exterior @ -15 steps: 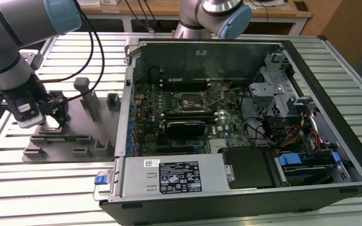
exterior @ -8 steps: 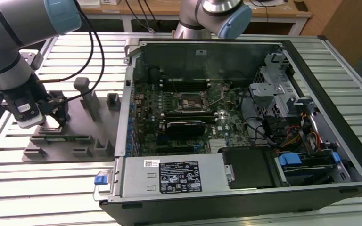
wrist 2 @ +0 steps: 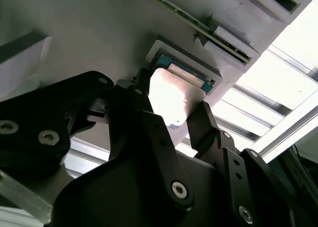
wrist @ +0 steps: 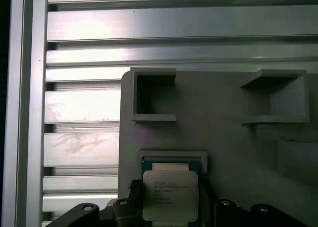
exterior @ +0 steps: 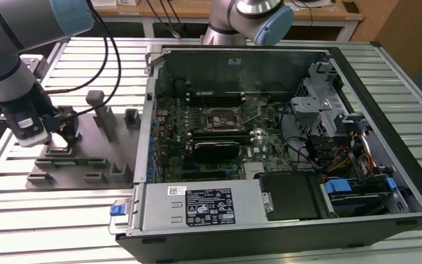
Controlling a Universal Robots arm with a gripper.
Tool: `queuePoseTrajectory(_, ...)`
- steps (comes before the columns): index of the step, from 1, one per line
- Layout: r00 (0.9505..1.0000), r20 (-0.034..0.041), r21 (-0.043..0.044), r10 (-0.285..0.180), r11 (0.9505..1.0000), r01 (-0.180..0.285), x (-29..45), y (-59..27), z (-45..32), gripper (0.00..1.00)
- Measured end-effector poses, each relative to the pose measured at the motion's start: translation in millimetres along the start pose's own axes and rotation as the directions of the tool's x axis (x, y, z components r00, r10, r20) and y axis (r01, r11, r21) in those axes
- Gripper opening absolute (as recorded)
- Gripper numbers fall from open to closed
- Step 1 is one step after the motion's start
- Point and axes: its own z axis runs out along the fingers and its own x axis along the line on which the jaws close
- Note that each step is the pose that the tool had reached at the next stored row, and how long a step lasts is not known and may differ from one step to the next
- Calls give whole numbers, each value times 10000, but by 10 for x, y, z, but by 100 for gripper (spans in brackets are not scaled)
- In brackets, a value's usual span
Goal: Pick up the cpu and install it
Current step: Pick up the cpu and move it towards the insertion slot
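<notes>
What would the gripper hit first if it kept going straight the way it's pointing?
Most likely the cpu, lying in its tray pocket right ahead of the gripper; the gap between them is unclear.

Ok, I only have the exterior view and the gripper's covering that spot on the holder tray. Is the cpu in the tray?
Observer: Yes, in the first wrist view the cpu lies flat in a square pocket of the grey holder tray, metal top up.
Operator: Where's the gripper relative to it?
Observer: In the second wrist view the gripper is down right at the cpu, centred over it.
Operator: Is it seated square?
Observer: In the first wrist view its edges run parallel to the pocket's walls.
</notes>
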Motion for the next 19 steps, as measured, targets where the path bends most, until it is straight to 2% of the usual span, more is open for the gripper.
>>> queuePoseTrajectory(19,10000,-2,-48,0,10000,0,4,27,-283,54)
